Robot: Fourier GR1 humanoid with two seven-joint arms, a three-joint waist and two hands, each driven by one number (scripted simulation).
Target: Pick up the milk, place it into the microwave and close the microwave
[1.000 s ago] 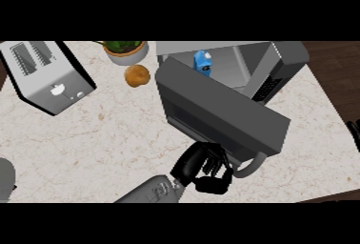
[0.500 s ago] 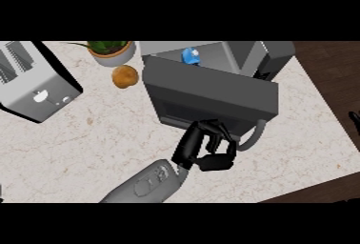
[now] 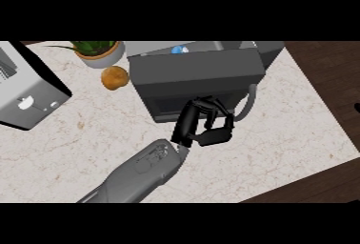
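The microwave (image 3: 264,50) stands at the back of the counter, its dark grey door (image 3: 197,76) swung most of the way across the front. Over the door's top edge a bit of the blue-and-white milk (image 3: 179,49) shows inside the cavity. My left hand (image 3: 199,125) rests against the door's lower part, just left of the curved door handle (image 3: 246,102). Its fingers are loosely bent on the door's face and hold nothing. The grey forearm (image 3: 141,171) comes up from the lower left. The right hand is almost out of sight, with only a bit at the right edge.
A silver toaster (image 3: 28,100) sits at the left edge. A potted plant (image 3: 98,51) and a round orange-brown item (image 3: 115,77) lie left of the microwave. The counter (image 3: 281,138) ends at the right and lower right, with dark floor (image 3: 330,81) beyond.
The microwave door has swung from wide open to nearly across the front, with my left hand following against it. The milk stayed inside.
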